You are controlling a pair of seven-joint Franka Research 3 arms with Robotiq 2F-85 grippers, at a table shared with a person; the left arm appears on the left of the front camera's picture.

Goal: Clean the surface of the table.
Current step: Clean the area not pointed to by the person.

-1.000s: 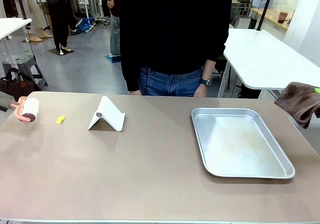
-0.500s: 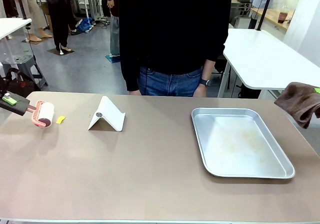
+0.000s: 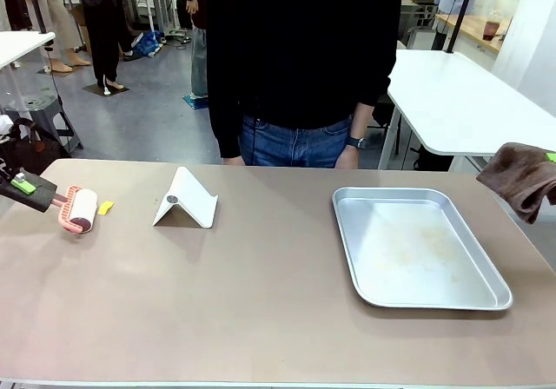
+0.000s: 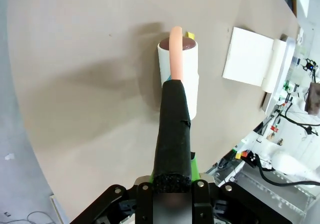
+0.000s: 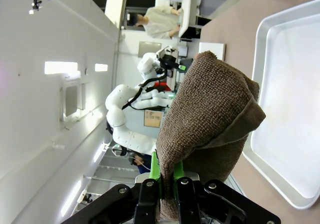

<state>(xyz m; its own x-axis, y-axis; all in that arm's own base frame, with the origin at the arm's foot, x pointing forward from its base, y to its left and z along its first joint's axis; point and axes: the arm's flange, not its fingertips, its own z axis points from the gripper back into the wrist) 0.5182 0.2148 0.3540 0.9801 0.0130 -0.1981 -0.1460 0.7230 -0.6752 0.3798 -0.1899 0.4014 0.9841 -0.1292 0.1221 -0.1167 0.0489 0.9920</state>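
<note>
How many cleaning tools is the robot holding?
2. A lint roller in the left gripper at the table's left end, beside a yellow scrap. A brown cloth in the right gripper by the table's right edge.

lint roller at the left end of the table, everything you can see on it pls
The lint roller has a white drum with a dark reddish end face, a curved pink frame and a handle wrapped in black foam. The left gripper is shut on that handle. The drum sits low over the table near its left edge; contact is unclear. A small yellow scrap lies just beside it.
</note>
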